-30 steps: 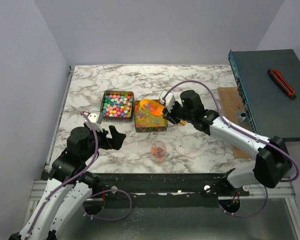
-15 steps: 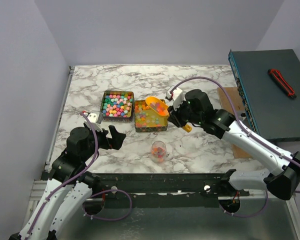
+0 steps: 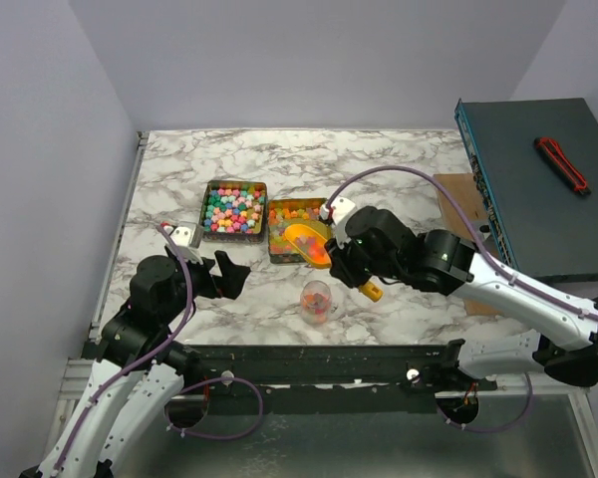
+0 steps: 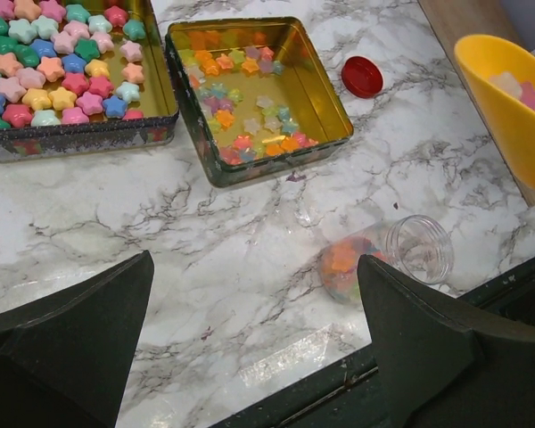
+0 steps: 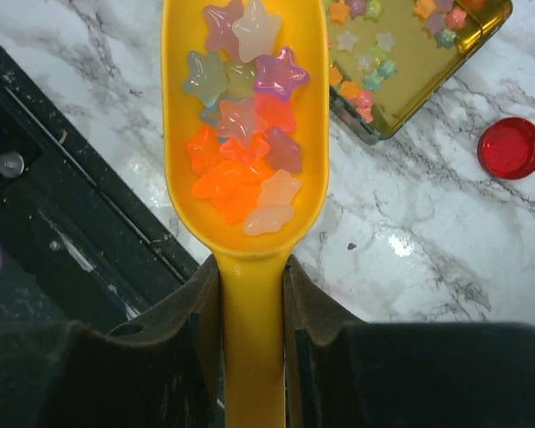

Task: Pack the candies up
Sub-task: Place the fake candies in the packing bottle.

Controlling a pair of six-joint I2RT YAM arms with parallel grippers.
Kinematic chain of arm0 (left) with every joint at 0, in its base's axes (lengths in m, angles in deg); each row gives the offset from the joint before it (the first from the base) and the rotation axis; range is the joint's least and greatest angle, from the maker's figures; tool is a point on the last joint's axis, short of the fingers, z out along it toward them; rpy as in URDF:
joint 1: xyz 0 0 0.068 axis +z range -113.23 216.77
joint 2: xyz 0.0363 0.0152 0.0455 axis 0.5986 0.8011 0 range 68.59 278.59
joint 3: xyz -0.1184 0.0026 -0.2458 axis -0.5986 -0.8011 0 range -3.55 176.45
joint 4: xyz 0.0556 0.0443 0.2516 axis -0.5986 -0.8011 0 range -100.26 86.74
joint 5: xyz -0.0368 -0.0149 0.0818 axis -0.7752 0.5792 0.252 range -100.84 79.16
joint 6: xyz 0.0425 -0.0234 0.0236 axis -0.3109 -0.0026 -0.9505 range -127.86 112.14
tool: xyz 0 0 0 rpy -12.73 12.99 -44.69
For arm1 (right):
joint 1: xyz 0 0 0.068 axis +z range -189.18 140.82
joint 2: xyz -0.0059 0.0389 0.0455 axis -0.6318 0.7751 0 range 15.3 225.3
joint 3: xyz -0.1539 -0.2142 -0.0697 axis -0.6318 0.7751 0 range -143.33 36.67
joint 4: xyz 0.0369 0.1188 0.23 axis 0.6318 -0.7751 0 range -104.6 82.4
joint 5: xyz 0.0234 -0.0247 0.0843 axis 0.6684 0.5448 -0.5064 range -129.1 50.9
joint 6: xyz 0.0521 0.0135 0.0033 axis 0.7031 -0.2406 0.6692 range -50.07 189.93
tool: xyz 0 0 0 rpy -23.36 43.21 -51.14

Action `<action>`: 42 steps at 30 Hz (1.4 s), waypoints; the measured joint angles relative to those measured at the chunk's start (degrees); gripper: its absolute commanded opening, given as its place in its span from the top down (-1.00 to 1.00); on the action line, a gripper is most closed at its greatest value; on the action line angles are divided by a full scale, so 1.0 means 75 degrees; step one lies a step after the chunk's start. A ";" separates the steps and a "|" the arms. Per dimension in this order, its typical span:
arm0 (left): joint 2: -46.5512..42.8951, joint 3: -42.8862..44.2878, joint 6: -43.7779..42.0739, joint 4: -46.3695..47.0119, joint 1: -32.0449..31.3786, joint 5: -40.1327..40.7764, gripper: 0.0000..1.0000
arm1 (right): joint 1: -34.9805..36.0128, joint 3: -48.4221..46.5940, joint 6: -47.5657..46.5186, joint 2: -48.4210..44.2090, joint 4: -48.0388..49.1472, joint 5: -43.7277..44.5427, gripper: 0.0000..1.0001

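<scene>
- The right hand [image 5: 251,301] is closed on the handle of the yellow-orange plastic scoop [image 5: 174,107], with one finger on each side of the handle.
- The scoop bowl carries a load of translucent star-shaped candies [image 5: 245,143] in orange, pink, purple, pale blue and white.
- The left hand [image 4: 254,267] has its jaws spread wide and holds nothing. It hangs above the white marble surface [image 4: 205,227].
- The square gold-lined tin [image 4: 299,85] holds a thin scatter of jelly candies, mostly along its near and left sides.
- The second square tin [image 4: 71,141] sits just beside the gold-lined tin at its 9 o'clock and is packed with opaque pastel stars.
- The clear round jar [image 4: 410,250] stands upright at 5 o'clock from the gold-lined tin. Candies sit in its closed end.
- The round red cap [image 4: 363,76] rests on the surface at 2 o'clock from the gold-lined tin, apart from it.
</scene>
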 measured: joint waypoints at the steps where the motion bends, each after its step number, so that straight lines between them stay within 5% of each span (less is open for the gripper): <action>1: -0.0009 0.0000 0.0000 0.0003 0.0003 0.0000 -0.97 | 0.0140 -0.0076 0.0140 0.0003 -0.0175 0.0090 0.99; 17: -0.0172 0.0000 0.0000 0.0041 0.0003 -0.0026 -0.97 | 0.2224 -0.0938 0.2256 0.0731 -0.3037 0.0711 0.99; 42: -0.0268 -0.0003 -0.0003 0.0041 0.0003 -0.0035 -0.97 | 0.2328 -0.1172 0.3156 0.1346 -0.4214 0.0274 0.99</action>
